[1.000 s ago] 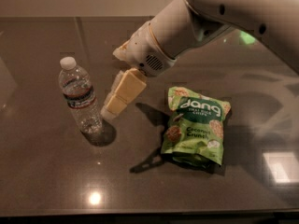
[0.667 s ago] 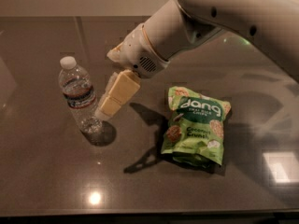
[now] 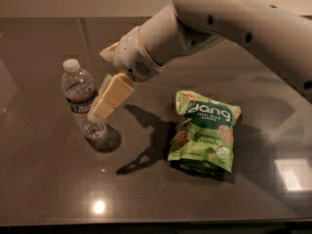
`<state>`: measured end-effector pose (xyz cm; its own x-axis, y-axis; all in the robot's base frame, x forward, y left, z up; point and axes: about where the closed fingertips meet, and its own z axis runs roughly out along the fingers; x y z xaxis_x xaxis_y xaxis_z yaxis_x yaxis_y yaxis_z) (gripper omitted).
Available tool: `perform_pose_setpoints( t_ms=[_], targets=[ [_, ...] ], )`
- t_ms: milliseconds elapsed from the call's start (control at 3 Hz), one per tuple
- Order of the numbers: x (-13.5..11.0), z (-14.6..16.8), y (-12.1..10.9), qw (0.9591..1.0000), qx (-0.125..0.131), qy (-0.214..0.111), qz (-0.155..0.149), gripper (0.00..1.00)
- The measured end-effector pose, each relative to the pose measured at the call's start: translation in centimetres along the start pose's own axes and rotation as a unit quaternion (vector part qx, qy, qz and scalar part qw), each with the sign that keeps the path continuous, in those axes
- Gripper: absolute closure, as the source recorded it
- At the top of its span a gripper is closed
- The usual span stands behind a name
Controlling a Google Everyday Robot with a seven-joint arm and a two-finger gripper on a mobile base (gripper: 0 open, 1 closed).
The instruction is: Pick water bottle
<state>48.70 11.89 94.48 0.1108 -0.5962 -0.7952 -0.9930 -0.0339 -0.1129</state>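
Note:
The water bottle [image 3: 82, 97] stands upright on the dark table at the left; it is clear ribbed plastic with a white cap and a dark label band. My gripper [image 3: 99, 107], with cream fingers [image 3: 112, 95], hangs from the white arm [image 3: 195, 23] and sits right beside the bottle's right side at label height, angled down to the left. The fingers look open and hold nothing; the bottle is not between them. Their forked shadow falls on the table in front.
A green Dang rice chips bag [image 3: 204, 130] lies flat on the table [image 3: 48, 179] to the right of the gripper. The table's front edge runs along the bottom of the view. Bright light reflections show on the tabletop.
The arm and gripper have moved left, closer to the bottle. The bottle and the chips bag have stayed where they were.

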Motion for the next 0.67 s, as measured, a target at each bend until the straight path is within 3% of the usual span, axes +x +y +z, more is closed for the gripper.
perform_pose_setpoints(
  t_ms=[667],
  targets=[
    [-1.22, 1.39, -0.34, 0.9995, -0.015, -0.026, -0.001, 0.4]
  ],
)
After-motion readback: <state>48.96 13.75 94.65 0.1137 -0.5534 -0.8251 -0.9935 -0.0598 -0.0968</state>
